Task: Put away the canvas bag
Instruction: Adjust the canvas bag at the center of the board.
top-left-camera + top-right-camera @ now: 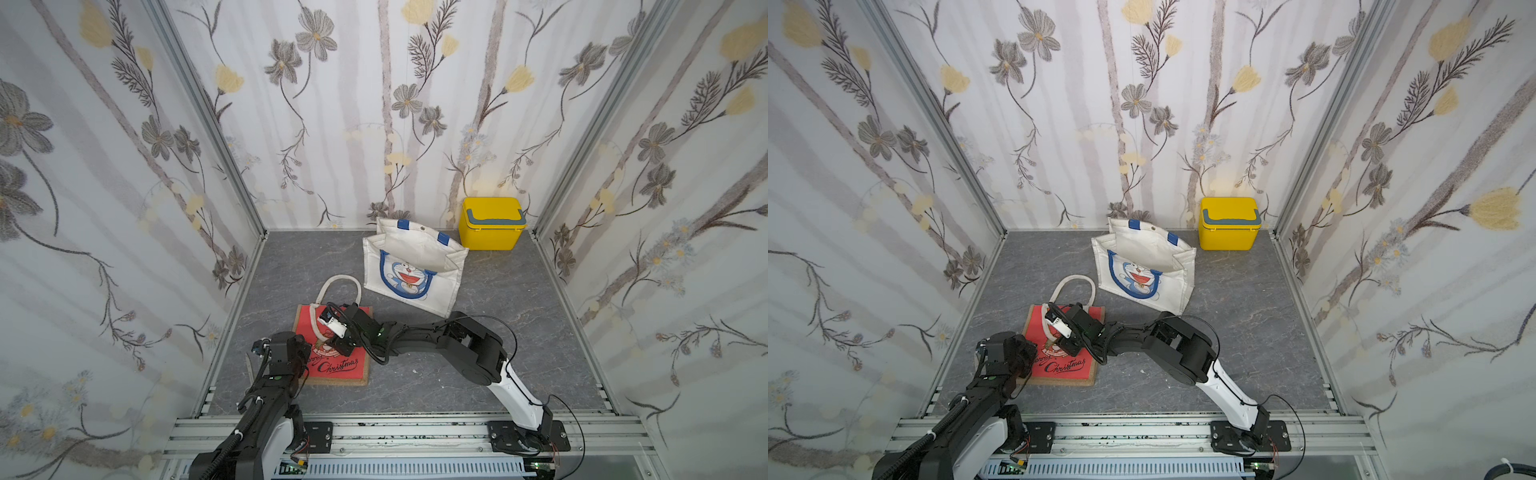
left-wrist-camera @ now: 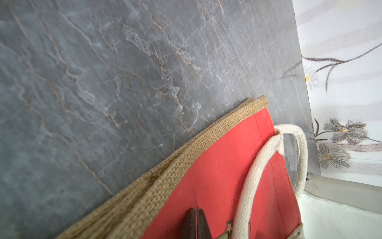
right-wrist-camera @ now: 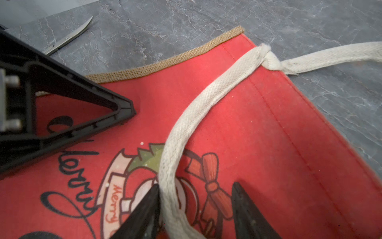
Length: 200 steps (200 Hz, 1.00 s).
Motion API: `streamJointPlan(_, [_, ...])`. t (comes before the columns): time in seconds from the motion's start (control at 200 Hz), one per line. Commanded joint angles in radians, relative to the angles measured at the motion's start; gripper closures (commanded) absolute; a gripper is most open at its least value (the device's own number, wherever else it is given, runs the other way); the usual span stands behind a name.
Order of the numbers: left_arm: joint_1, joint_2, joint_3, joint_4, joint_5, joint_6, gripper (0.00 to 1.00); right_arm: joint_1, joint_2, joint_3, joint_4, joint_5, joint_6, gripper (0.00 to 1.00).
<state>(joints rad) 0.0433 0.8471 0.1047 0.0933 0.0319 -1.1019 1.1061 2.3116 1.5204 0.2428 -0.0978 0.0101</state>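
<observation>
Flowered walls (image 1: pixel 374 104) on three sides, tight room. Grey marbled counter (image 1: pixel 519 332), flat and hard. White tote (image 1: pixel 415 274) standing open, mouth up, well beyond the right fingers (image 3: pixel 144 213), toward the back wall. Yellow box (image 1: pixel 491 224), lid on, further still, near the tote's far corner.

Red canvas bag (image 1: pixel 345 370) flat on the counter, directly under both sets of fingers, print side up, jute edging along the sides. Long axis running from the fingers out toward the tote, mouth end on the far side. Both arms over it: right nearer the handle, left nearer the jute side edge.

Cream rope handle (image 3: pixel 186 124) curving back over the red face and passing between the right fingers. Those fingers apart, astride the rope, one touching it, the other clear, not yet clamped. Second handle loop (image 1: pixel 338 286) lying on the counter beyond the mouth.

Left fingers (image 2: pixel 203 225) tips together, nothing between, seemingly pressed on the red face, likely pinning it. Small scissors (image 3: pixel 68 37) on the counter just outside the left fingers, off the bag.

Likely next: pinch on the rope, then lift toward the tote. Limp cloth, so probable sag and swing. Tote mouth half collapsed, possible snag.
</observation>
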Motion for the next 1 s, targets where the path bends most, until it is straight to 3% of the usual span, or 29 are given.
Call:
streamJointPlan(0.0, [0.001, -0.023, -0.002, -0.027, 0.009, -0.017, 0.55, 0.0, 0.015, 0.004, -0.035, 0.0, -0.008, 0.63])
streamJointPlan(0.155, [0.001, -0.067, 0.009, -0.061, -0.017, -0.013, 0.46, -0.001, 0.007, 0.002, -0.033, 0.014, -0.015, 0.82])
streamJointPlan(0.295, [0.001, -0.058, 0.007, -0.07, -0.02, -0.028, 0.47, -0.003, -0.022, -0.006, -0.019, -0.004, -0.013, 0.91])
streamJointPlan(0.675, [0.001, -0.031, 0.001, -0.051, -0.008, -0.035, 0.46, -0.035, -0.158, -0.006, -0.004, 0.025, 0.014, 0.89])
streamJointPlan(0.994, [0.001, -0.041, -0.01, -0.047, 0.013, -0.039, 0.47, -0.119, -0.048, 0.193, -0.096, 0.215, -0.015, 0.8])
